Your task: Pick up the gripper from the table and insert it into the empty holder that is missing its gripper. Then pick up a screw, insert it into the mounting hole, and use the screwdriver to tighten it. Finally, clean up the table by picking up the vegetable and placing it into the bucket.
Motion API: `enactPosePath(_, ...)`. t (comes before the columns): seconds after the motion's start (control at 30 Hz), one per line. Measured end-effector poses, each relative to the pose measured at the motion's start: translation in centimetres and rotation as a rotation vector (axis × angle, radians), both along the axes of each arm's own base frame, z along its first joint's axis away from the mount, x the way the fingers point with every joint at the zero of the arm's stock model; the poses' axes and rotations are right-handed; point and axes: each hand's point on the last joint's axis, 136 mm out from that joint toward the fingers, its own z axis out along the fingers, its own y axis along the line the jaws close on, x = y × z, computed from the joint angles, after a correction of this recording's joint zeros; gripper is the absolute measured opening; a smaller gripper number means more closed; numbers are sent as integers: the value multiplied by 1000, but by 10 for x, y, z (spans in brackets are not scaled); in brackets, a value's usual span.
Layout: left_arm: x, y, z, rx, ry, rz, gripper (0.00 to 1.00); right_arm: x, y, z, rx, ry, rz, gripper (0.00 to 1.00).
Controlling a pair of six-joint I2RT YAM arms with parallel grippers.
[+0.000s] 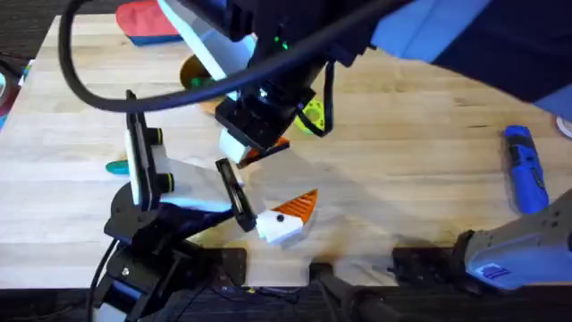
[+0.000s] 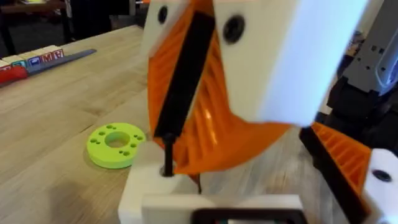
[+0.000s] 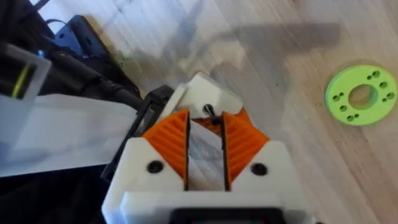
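The holder [image 3: 200,90] is the plain white finger of my left arm's own gripper [image 1: 295,174], which stands open; its other finger [image 2: 348,162] carries an orange tip. An orange gripper piece [image 1: 273,150] lies at the holder, under my right gripper [image 1: 253,143]. My right gripper [image 3: 206,118] hangs over the holder [image 2: 146,183], shut on a thin dark screw [image 2: 166,155] that points down into the white block. The blue screwdriver [image 1: 525,170] lies at the far right. The teal vegetable [image 1: 116,165] lies at the left. The tan bucket [image 1: 195,72] is partly hidden behind the right arm.
A lime-green disc [image 1: 311,114] with holes lies just beyond the grippers. A red pouch [image 1: 147,22] sits at the back left. A thin red-handled tool [image 2: 50,62] lies far off on the table. The right arm crosses the middle, large and blurred.
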Motion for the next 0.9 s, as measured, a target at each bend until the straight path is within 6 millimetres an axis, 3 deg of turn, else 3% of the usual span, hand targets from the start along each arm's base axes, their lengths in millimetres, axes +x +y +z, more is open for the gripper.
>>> enactPosePath(0.2,0,0,0,0,0,0,985,0,0,0,1,1,0,507)
enactPosePath(0.37,0,0,0,0,0,0,986,1,-1,0,0,2,-4,625)
enactPosePath(0.43,0,0,0,0,0,0,986,1,-1,0,-1,2,-4,748)
enactPosePath(0.5,0,0,0,0,0,0,986,3,-3,0,-5,1,-8,947)
enactPosePath(0.53,0,0,0,0,0,0,986,4,-4,0,-7,-1,-11,978)
enactPosePath(0.7,0,0,0,0,0,0,985,7,-13,3,-11,8,-31,990)
enactPosePath(0.8,0,0,0,0,0,0,985,12,-37,21,1,6,-77,991)
enactPosePath(0.9,0,0,0,0,0,0,986,22,-74,48,36,-20,-163,991)
